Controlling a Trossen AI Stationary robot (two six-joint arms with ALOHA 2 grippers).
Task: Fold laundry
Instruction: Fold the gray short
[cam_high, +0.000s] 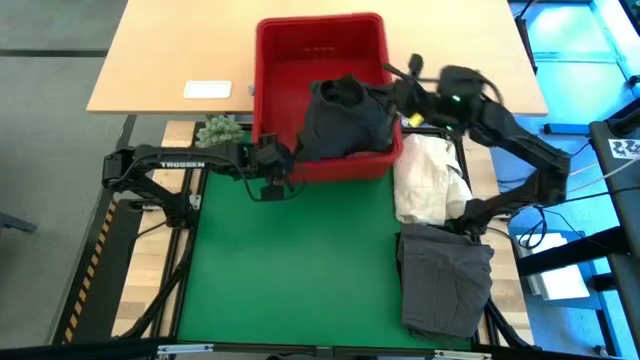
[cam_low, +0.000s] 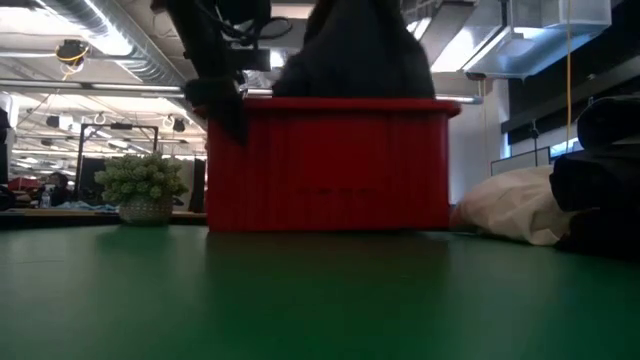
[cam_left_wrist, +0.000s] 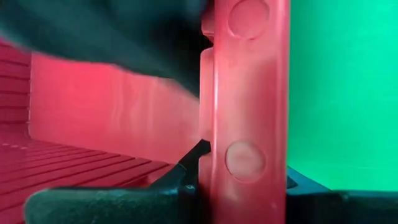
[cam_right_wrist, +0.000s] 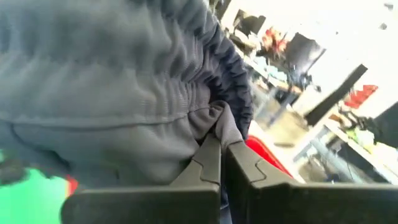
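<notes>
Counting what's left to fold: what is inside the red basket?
One dark garment, bunched and held up over the red basket, pinched by the right gripper. Bare floor behind it; anything underneath is hidden.

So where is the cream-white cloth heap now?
In the high view the cream-white cloth heap lies on the table's right side, just right of the red basket and directly above the folded grey garment.

Open-plan robotics lab or industrial workspace: exposed ceiling ducts (cam_low: 120, 40) and fluorescent lighting are running overhead, workbenches are standing behind, and a green mat (cam_high: 290, 270) is covering a framed test desk (cam_high: 160, 60).
</notes>
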